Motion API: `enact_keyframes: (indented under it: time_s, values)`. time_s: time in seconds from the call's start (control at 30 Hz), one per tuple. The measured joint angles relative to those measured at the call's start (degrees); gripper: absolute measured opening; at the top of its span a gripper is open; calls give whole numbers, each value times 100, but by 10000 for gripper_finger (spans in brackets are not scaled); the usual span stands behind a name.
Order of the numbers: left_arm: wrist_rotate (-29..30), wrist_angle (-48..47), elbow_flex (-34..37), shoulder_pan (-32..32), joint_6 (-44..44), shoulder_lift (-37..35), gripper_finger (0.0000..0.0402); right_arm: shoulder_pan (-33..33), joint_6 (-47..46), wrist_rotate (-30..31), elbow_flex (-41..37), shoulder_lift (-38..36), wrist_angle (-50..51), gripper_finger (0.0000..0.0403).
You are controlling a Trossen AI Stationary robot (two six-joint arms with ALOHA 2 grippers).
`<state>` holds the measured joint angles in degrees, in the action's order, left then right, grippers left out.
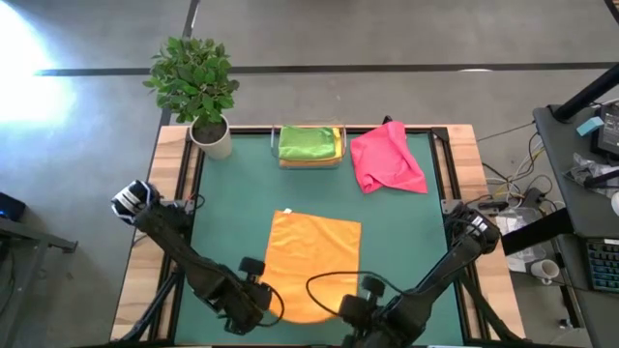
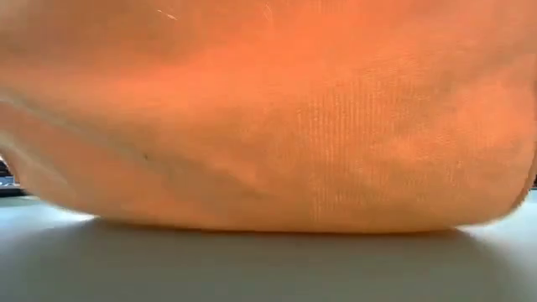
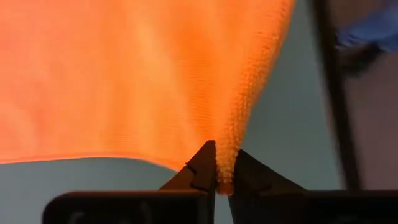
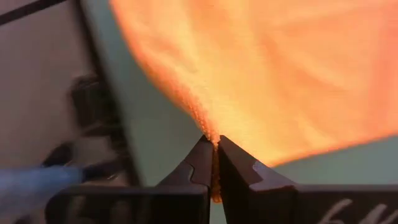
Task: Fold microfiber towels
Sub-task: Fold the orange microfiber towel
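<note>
Orange towel mid-table, near edge lifted; left gripper and right gripper clamp near corners at 6 o'clock, ready to carry edge toward 12 for fold.

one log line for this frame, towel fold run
step: lift near edge | left gripper: shut on orange towel corner | right gripper: shut on other near corner | pink towel: unfolded

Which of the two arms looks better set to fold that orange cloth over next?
Neither alone, probably: the left gripper and right gripper each pinch a near corner of the orange towel, so both look equally placed to carry that edge across together.
</note>
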<state>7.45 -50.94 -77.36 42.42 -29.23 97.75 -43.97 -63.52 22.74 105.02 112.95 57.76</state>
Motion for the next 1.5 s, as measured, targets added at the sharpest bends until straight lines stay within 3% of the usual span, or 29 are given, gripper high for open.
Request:
enact_keyframes:
  time_s: [0.17, 0.23, 0.57, 0.87, 1.17, 1.33, 1.5]
  values:
    - [1511, -575, 16, -261, -40, -227, 10, 191, -728, 570, 101, 2, 1249, 9]
    - [1741, -597, 53, -454, -43, -297, 10, 323, -1021, 716, 0, 2, 1651, 9]
    - [1758, -591, 588, -1713, -39, -286, 10, 1228, -1397, 1206, -875, 11, 2032, 8]
    - [1651, -566, 702, -2654, -35, -288, 10, 1942, -1076, 805, -1164, 11, 2018, 8]
    - [1511, -474, 702, -3027, 253, -288, 13, 2167, -740, 570, -1168, 11, 2007, 8]
    - [1509, -476, 702, -3073, 441, -288, 46, 2239, -673, 530, -1168, 9, 2017, 8]
    - [1509, -474, 702, -3091, 457, -288, 104, 2262, -479, 523, -1136, 9, 2039, 9]
